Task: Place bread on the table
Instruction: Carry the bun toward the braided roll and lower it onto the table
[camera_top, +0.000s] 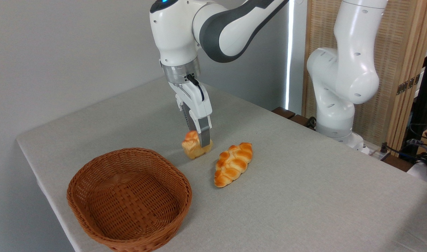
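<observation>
- The bread (193, 147), a small knotted bun with a golden top and paler underside, sits low over the table (304, 196), between the basket rim and the braided loaf; its base looks to be touching the cloth or just above it, and I cannot tell which.
- The gripper (203, 141) is letting go of the bun: the near finger (205, 137) lies flat against the bun's right side, and the other finger is hidden behind the crust.
- The bun is tipped a little between the fingers, glazed side up and toward the left.
- Just to its right lies the braided loaf (233, 163), near but apart from the bun, resting on the cloth at a slant.
- To the lower left stands the wicker basket (94, 210), with nothing in it, its far rim close to the bun but not touching it.
- The arm (213, 31) reaches down from above, the wrist angled so the fingers point down and slightly right.
- Step in hand, as I judge it: the set-down, with the carry out of the basket area done and the bun over bare cloth.
- The next move likely calls for parting the fingers fully and lifting straight up.
- Care is needed to rise cleanly, so the bun does not roll into the loaf or cling to a finger.
</observation>
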Motion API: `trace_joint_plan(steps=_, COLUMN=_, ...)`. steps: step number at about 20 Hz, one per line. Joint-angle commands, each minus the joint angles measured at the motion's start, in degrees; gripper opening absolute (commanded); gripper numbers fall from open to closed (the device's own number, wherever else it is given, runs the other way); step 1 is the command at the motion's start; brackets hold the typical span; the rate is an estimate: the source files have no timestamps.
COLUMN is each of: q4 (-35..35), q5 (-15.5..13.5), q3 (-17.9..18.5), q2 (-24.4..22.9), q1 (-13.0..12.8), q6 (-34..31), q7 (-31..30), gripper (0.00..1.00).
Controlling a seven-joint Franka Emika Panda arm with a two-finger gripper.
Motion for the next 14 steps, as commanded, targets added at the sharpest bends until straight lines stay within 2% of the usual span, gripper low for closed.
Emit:
trace_joint_plan(steps=1, q4=-1.0, q5=1.0, q3=0.1, q2=-1.1, q1=-0.4, q6=1.3, q7=0.6, gripper=1.00)
trace_joint_plan(steps=7, q4=-0.6, q5=1.2, q3=0.2, q2=-1.3, q1=-0.4, q6=1.1, q7=0.9, gripper=1.00)
trace_joint_plan(steps=14, q4=2.3, q5=12.6, q3=2.0, q2=-2.3, q1=0.3, q6=2.2, q7=1.0, gripper=1.00)
